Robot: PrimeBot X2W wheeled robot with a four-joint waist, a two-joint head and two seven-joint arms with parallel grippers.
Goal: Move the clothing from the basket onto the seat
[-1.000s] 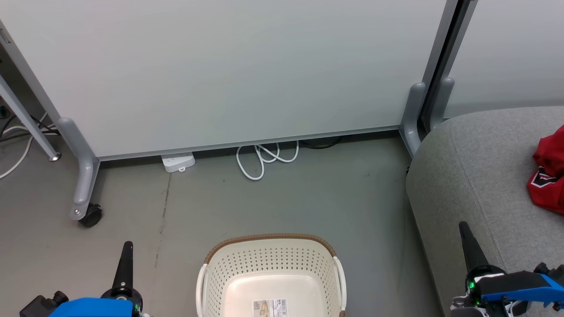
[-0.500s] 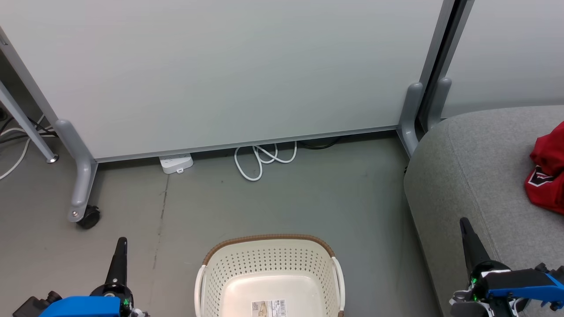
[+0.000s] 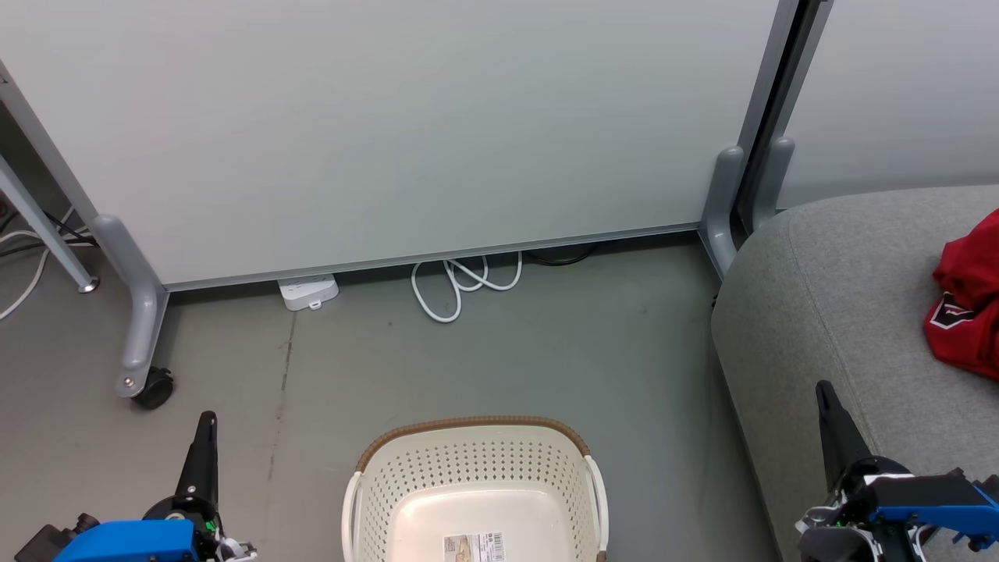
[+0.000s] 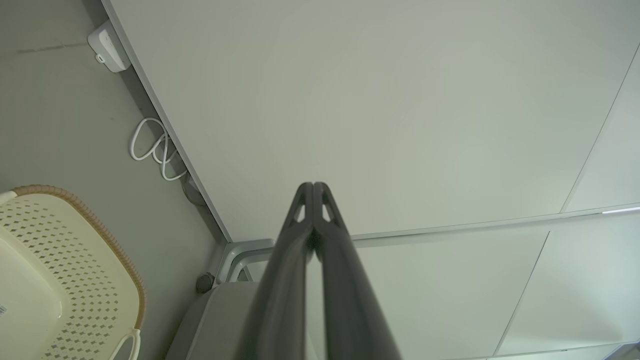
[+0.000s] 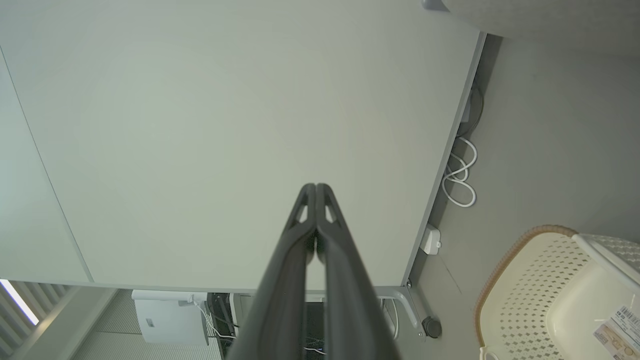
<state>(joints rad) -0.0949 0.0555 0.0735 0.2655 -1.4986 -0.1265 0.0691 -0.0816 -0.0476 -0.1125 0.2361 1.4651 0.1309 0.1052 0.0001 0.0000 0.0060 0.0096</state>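
clothing (image 3: 966,312): red, on seat (image 3: 827,297), 3 o'clock in head view
basket (image 3: 468,423): 6 o'clock, on floor (image 3: 507,359), label (image 3: 472,546) on its btm
L gripper (image 3: 207,419): 7 o'clock, fingers clenched tip to tip
R gripper (image 3: 821,389): 5 o'clock, by seat edge, fingers clenched

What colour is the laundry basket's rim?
The basket rim is brown with a woven look; the head view shows it best.

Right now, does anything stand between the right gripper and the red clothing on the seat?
Nothing visible does: only bare grey seat lies between the shut right gripper and the clothing.
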